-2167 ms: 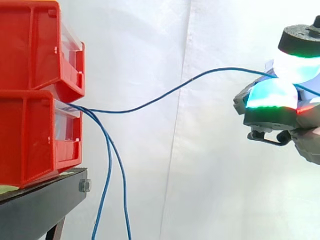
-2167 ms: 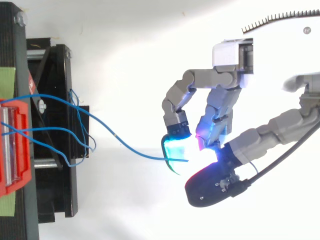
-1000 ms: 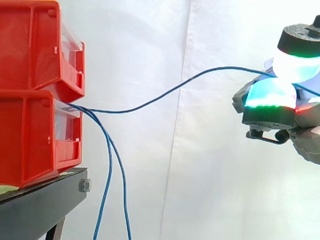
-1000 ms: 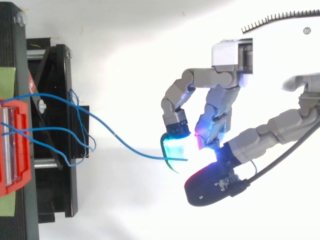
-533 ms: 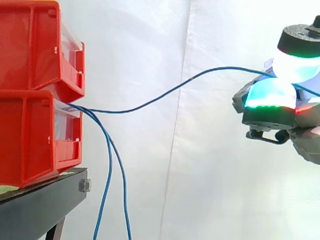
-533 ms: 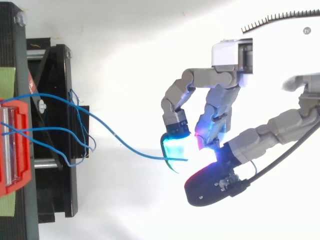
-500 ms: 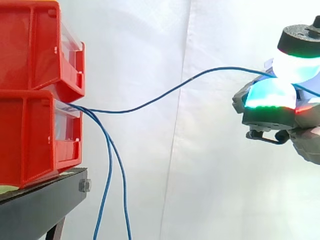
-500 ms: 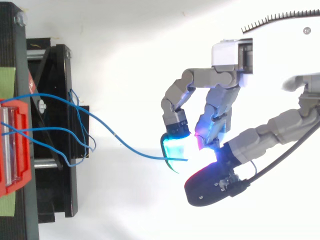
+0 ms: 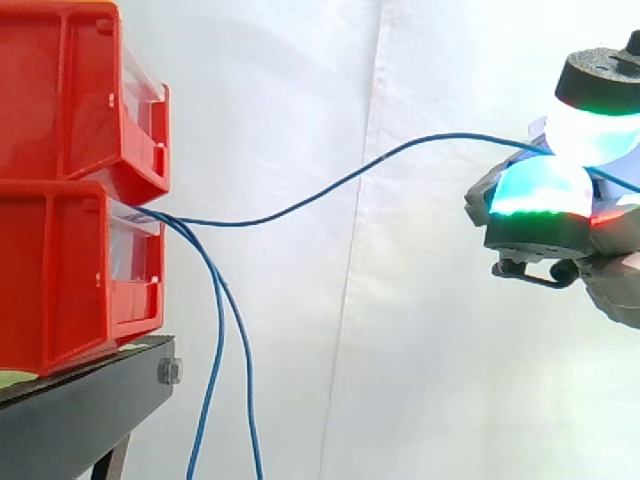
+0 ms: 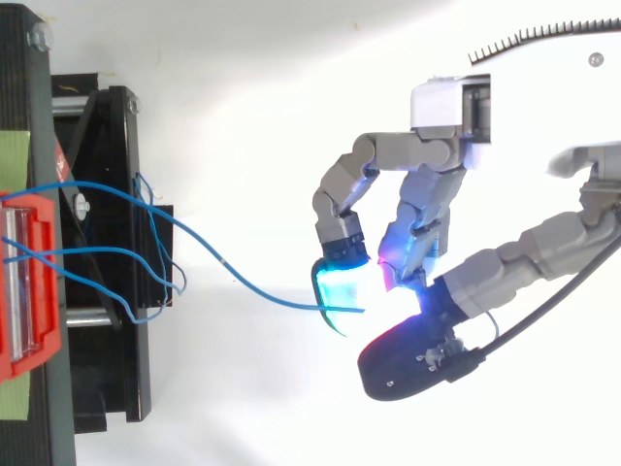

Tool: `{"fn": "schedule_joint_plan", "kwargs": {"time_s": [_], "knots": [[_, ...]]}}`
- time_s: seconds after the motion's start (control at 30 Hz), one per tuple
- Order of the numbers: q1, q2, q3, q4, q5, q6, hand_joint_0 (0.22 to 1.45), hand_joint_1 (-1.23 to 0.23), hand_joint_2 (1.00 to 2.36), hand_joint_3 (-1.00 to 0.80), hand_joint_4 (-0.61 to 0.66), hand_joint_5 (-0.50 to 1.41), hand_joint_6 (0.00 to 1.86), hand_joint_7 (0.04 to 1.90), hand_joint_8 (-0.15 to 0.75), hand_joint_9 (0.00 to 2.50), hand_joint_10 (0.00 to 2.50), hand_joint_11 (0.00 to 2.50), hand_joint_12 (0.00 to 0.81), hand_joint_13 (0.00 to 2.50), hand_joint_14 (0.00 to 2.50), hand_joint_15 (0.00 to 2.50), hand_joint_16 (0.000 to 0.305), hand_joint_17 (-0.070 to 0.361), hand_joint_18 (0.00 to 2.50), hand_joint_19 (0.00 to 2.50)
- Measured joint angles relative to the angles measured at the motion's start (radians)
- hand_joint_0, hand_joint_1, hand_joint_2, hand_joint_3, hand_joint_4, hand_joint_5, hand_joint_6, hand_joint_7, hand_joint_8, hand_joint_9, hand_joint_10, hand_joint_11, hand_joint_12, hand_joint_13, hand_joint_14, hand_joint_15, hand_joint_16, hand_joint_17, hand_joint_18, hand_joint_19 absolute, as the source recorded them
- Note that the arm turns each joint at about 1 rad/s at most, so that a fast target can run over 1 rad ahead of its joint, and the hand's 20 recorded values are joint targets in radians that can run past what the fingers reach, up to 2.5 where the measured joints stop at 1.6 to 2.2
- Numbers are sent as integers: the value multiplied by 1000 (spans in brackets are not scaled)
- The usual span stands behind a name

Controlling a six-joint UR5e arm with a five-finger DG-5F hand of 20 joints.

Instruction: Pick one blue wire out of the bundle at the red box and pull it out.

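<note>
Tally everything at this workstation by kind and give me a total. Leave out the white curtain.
Red plastic bins, stacked: 2
Thin blue wires: 3 in the side view, one pinched by the robot hand, two hanging down
Black metal stand: 1
Robot hand: 1
Total: 7

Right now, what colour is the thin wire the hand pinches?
The thin wire is blue, clearest in side view.

Bright, even light; white glare blooms around the hand (image 10: 427,204).
</note>
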Motion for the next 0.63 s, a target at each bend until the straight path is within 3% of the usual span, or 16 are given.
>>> {"fn": "schedule_joint_plan", "kwargs": {"time_s": [0.63], "knots": [[0, 0, 0, 0, 0, 0, 666, -826, 1011, -41, 48, -130, 975, 1148, 432, 1111, 10, 906, 484, 1085, 19, 573, 62, 140, 1085, 498]]}}
